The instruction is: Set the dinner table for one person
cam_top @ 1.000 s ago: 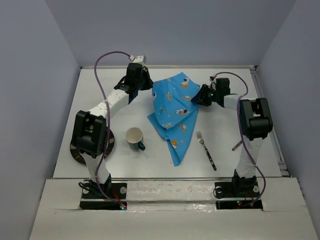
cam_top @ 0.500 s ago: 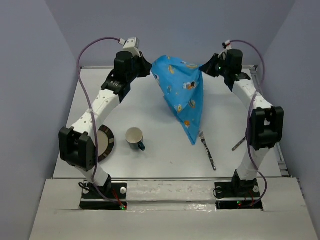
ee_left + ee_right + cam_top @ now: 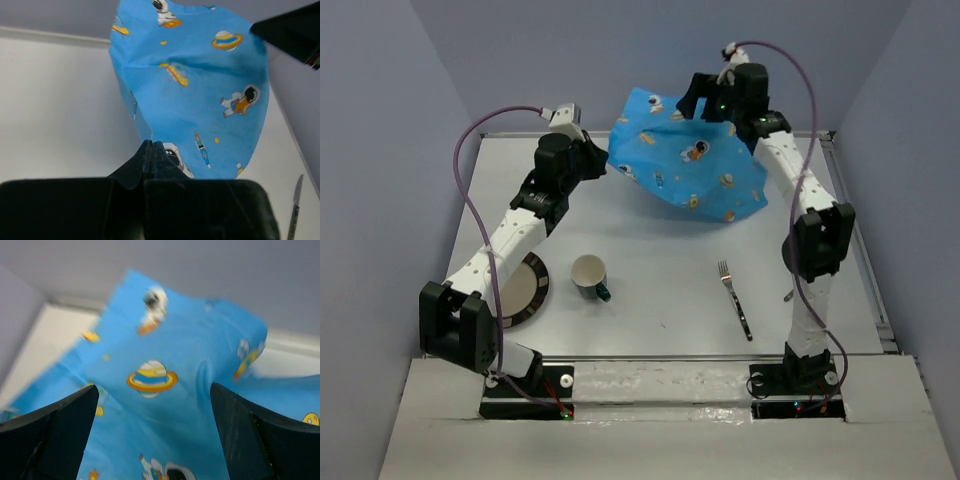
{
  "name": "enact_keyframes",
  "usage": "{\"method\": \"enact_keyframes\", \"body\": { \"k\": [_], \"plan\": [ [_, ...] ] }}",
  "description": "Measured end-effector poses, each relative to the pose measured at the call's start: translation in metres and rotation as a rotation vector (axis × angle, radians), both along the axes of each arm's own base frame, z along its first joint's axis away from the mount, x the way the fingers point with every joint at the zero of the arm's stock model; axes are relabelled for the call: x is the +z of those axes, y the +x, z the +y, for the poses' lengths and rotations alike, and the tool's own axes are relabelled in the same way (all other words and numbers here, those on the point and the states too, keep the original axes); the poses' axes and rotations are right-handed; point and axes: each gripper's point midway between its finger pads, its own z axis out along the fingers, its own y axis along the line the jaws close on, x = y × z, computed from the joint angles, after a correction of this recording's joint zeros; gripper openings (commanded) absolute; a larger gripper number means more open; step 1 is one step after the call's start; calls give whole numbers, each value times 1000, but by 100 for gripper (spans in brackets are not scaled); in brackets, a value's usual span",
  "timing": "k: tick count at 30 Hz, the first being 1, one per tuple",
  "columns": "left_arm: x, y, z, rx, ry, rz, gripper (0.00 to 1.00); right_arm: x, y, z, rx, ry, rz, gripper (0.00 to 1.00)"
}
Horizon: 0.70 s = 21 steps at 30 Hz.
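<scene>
Bearing all: the white desk (image 3: 650,250) fills the top view beyond both arm bases.
Left claw (image 3: 152,150): clenched on an edge of the cloth (image 3: 690,165); its own wrist view and the top view show the pinch.
Right claw (image 3: 152,432): released, fingers wide apart, astronaut-and-planet print beyond them.
Top view alone: one cup (image 3: 588,272), one plate (image 3: 525,285), one fork (image 3: 733,296).
Left wrist view: one knife (image 3: 295,210), low right.

Plain pale grey-violet walls (image 3: 650,50) on three sides; soft even light.
</scene>
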Motion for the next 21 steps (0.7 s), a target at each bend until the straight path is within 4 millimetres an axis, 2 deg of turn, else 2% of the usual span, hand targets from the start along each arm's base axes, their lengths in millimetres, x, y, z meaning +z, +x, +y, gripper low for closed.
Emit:
{"method": "enact_keyframes", "body": {
  "k": [1, 2, 3, 5, 6, 8, 10, 12, 13, 16, 19, 21],
  "plan": [
    [-17, 1, 6, 16, 13, 36, 0, -26, 4, 9, 17, -20, 47, 100],
    [-25, 1, 10, 28, 21, 55, 0, -66, 4, 17, 39, -53, 131, 100],
    [-37, 2, 18, 48, 31, 79, 0, -103, -2, 22, 54, -85, 214, 100],
    [-56, 1, 32, 97, 52, 111, 0, -164, -24, 20, 68, -147, 365, 96],
    [-61, 1, 36, 111, 58, 121, 0, -187, -39, 15, 67, -176, 437, 95],
    [-70, 0, 43, 132, 66, 136, 0, -214, -68, -1, 49, -203, 510, 92],
    [-73, -1, 44, 134, 70, 144, 0, -218, -100, -21, 15, -204, 549, 88],
    [-71, -1, 43, 132, 68, 137, 0, -207, -117, -42, -33, -183, 534, 84],
    [-69, -2, 43, 131, 69, 133, 0, -199, -124, -52, -66, -161, 510, 79],
    [-61, -4, 45, 135, 65, 112, 0, -178, -136, -80, -169, -105, 433, 77],
    [-58, -13, 48, 136, 59, 97, 0, -193, -151, -98, -241, -81, 439, 80],
    [-57, -16, 49, 135, 57, 94, 0, -222, -159, -108, -269, -82, 504, 83]
  ]
}}
